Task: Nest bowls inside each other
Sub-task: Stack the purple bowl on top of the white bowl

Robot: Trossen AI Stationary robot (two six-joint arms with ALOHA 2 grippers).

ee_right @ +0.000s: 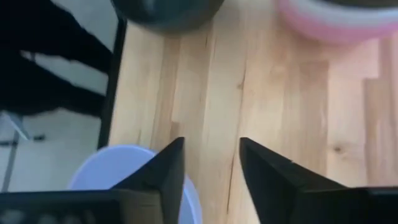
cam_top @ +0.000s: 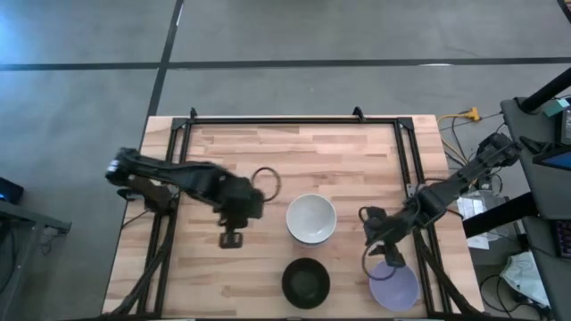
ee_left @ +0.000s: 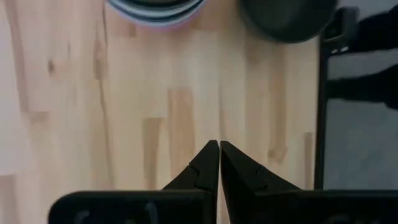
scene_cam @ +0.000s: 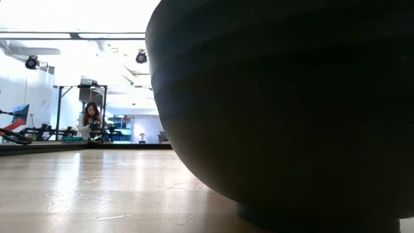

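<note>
In the high view a white bowl (cam_top: 310, 218) sits mid-table, a black bowl (cam_top: 306, 282) nearer the near edge, and a lavender bowl (cam_top: 393, 285) at the near right. The right wrist view shows the white bowl (ee_right: 336, 18) resting in a pink one. My right gripper (cam_top: 382, 257) (ee_right: 211, 162) hangs open just beyond the lavender bowl's (ee_right: 130, 180) far rim. My left gripper (cam_top: 232, 241) (ee_left: 219, 149) is shut over bare wood left of the white bowl (ee_left: 155, 9). The black bowl (scene_cam: 291, 110) fills the low view and hides my right gripper there.
Dark metal rails run along the table's left, right and far sides (cam_top: 294, 119). Bare wood lies between my left gripper and the bowls. Cables and equipment stand off the table's right edge (cam_top: 526, 178). A person (scene_cam: 90, 120) is far back in the room.
</note>
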